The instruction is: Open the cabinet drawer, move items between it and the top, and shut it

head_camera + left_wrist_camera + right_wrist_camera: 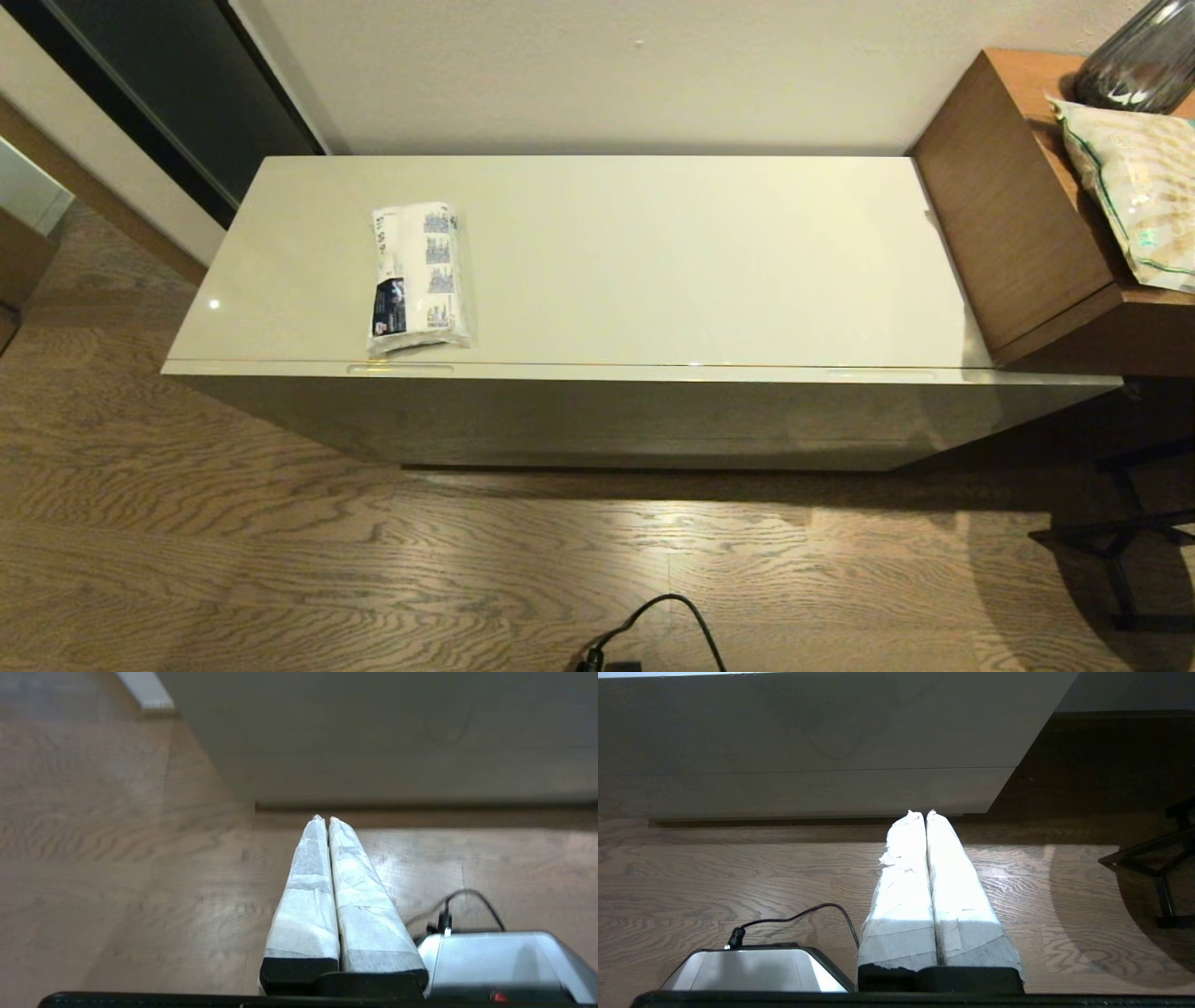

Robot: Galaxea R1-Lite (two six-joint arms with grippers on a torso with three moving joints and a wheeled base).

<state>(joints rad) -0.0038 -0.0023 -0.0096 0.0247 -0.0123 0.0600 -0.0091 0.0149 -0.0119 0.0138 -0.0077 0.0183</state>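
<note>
A pair of white slippers in clear wrap (418,276) lies on the left part of the cream-white top (653,261), near its front edge. The cabinet drawer (644,371) is pushed in, with only its front rim and two slim handle slots (400,369) showing. The small pack with blue-green print is out of view. My left gripper (323,818) hangs shut and empty above the floor before the cabinet's left end. Low in front of the cabinet's right end, my right gripper (920,812) is also shut with nothing in it. Neither arm shows in the head view.
A brown wooden box (1018,215) stands at the right end of the top, carrying a beige green-edged snack bag (1134,191) and a dark glass vase (1139,61). A black cable (667,621) lies on the wooden floor. A black stand (1120,537) is at right.
</note>
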